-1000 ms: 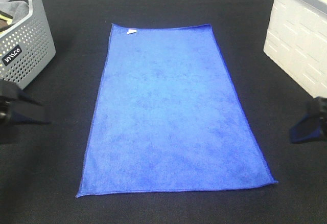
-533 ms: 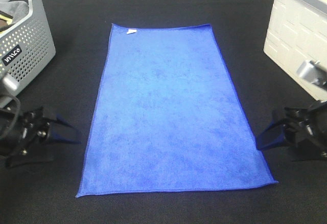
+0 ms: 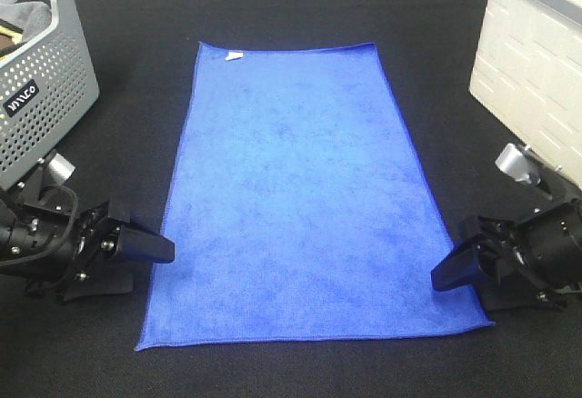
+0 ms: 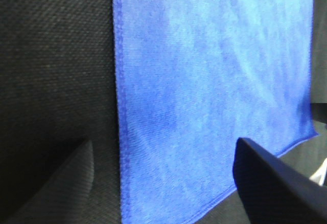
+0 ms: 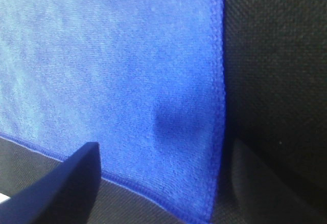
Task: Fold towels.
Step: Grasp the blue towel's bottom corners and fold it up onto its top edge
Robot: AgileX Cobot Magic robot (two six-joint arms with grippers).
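From the high exterior view, the blue towel (image 3: pixel 305 198) lies flat and fully spread in the middle of the black table (image 3: pixel 300 3). Its short hems run parallel to the near and far edges, and a small white label (image 3: pixel 234 54) sits at its far left corner. A grey basket (image 3: pixel 45 80) stands at the table's far left corner and a white crate (image 3: pixel 536 80) at the far right. The left gripper (image 3: pixel 155 266) sits low beside the towel's left long edge, close to its near corner. The right gripper (image 3: pixel 455 289) mirrors it at the right long edge. Both have their jaws spread and hold nothing.

In the left wrist view, the left gripper (image 4: pixel 163 144) straddles the stitched hem (image 4: pixel 120 106), with one finger over bare table and the other over cloth.

In the right wrist view, the right gripper (image 5: pixel 163 152) likewise brackets its hem near the towel's corner.

The towel looks light, soft and limp, with a napped surface that should not slip. It will probably sag and trail rather than hold a shape. The firmer hems just short of the two near corners look like the best places to pinch, with both sides taken level so the fold stays square.
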